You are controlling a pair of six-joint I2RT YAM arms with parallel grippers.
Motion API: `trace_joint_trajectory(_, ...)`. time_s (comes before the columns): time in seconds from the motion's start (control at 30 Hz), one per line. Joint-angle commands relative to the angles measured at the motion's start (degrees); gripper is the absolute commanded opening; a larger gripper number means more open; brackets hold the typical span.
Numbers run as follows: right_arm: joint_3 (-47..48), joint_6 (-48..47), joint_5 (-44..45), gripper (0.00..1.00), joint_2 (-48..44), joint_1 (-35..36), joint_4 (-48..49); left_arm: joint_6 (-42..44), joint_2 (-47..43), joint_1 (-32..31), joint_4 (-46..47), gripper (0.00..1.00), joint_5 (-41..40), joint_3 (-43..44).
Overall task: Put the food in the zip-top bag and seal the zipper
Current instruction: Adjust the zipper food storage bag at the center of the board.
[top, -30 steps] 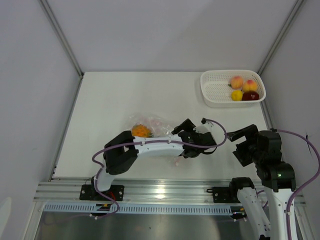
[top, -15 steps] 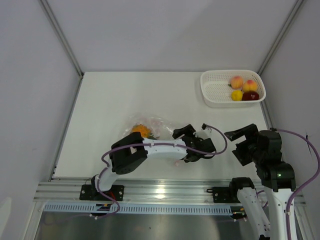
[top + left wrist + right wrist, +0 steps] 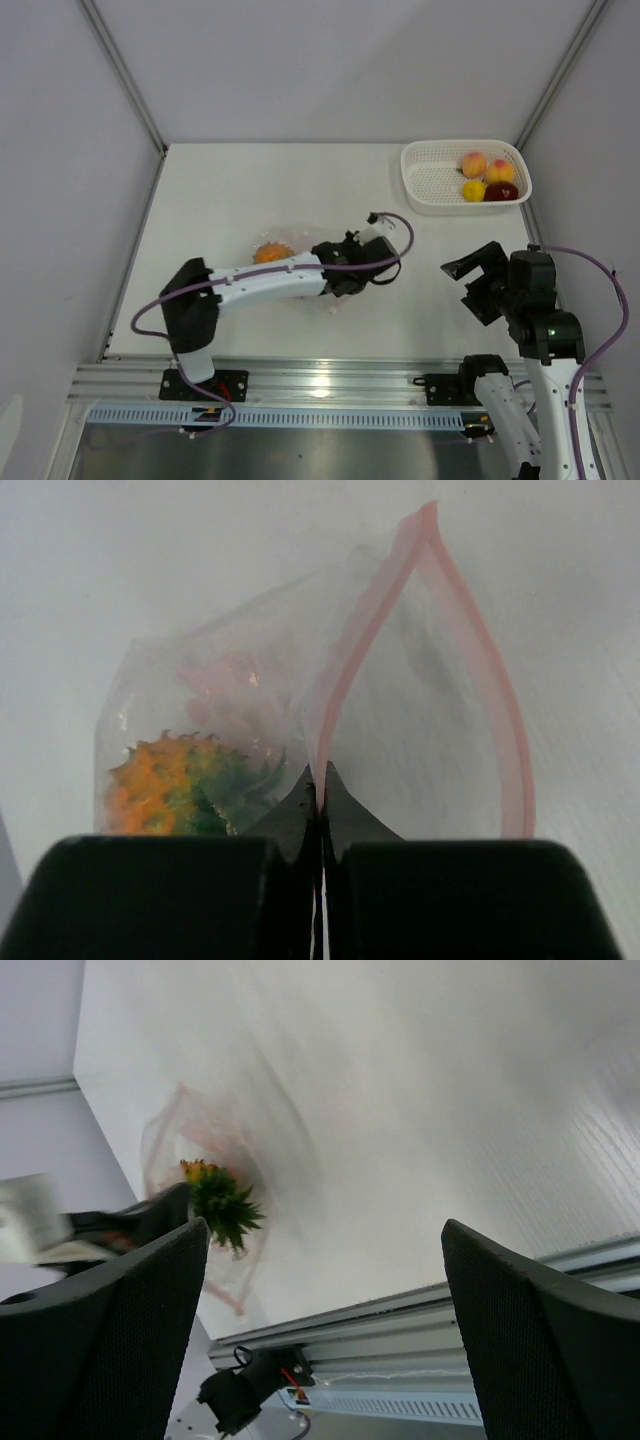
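The clear zip-top bag (image 3: 400, 730) lies on the white table with its mouth spread in a loop. My left gripper (image 3: 318, 785) is shut on the pink-red zipper (image 3: 335, 675) at the near lip. The orange pineapple (image 3: 170, 785) lies inside the bag. From above, the left gripper (image 3: 330, 280) sits just right of the pineapple (image 3: 270, 253) and the bag (image 3: 285, 242). Two peaches (image 3: 473, 163), a yellow fruit (image 3: 473, 190) and a dark red apple (image 3: 501, 191) lie in the basket. My right gripper (image 3: 468, 282) hovers open and empty at the right. Past its wide-set fingers (image 3: 120, 1320) the right wrist view shows the bag (image 3: 200, 1160).
The white mesh basket (image 3: 430, 205) stands at the table's back right corner. Grey walls close in the table on three sides. An aluminium rail (image 3: 320, 385) runs along the near edge by the arm bases.
My left gripper has closed on the bag's zipper strip, and its arm has swung back and left, shifting the bag a little. The right gripper has drifted slightly and stays open.
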Motion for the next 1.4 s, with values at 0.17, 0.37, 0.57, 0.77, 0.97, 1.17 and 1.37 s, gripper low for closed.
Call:
trace_joint_trajectory(0.17, -6.4, -10.6, -18.0, 0.99, 6.0, 0.4, 16.0, -1.3, -17.8, 5.0, -1.0, 0.01, 20.8, 1.3)
trace_joint_trajectory(0.37, -1.0, -6.8, -13.9, 0.98, 12.5, 11.4, 24.3, -1.6, -19.3, 7.2, -0.7, 0.01, 28.1, 4.3)
trace_joint_trajectory(0.57, 6.7, -5.6, -11.1, 0.86, 26.0, 22.0, 28.1, -3.8, -18.0, 10.7, -1.1, 0.01, 34.4, 7.5)
trace_joint_trajectory(0.77, 6.5, -4.0, -9.5, 0.81, 31.3, 26.3, 32.5, -4.3, -16.2, 12.8, -2.2, 0.01, 36.5, 13.4)
trace_joint_trajectory(0.97, 9.7, -6.7, -9.5, 0.43, 38.8, 26.3, 31.5, -4.5, -15.2, 15.5, -3.1, 0.01, 39.2, 16.6)
trace_joint_trajectory(1.17, 27.1, -16.2, -4.9, 0.0, 45.9, 23.3, 19.9, -5.4, -18.2, 23.6, -4.3, 0.01, 43.9, 16.9)
trace_joint_trajectory(1.37, 38.0, -19.3, -4.7, 0.0, 46.0, 24.2, 15.0, -6.2, -30.2, 25.1, -1.1, 0.01, 46.1, 8.5)
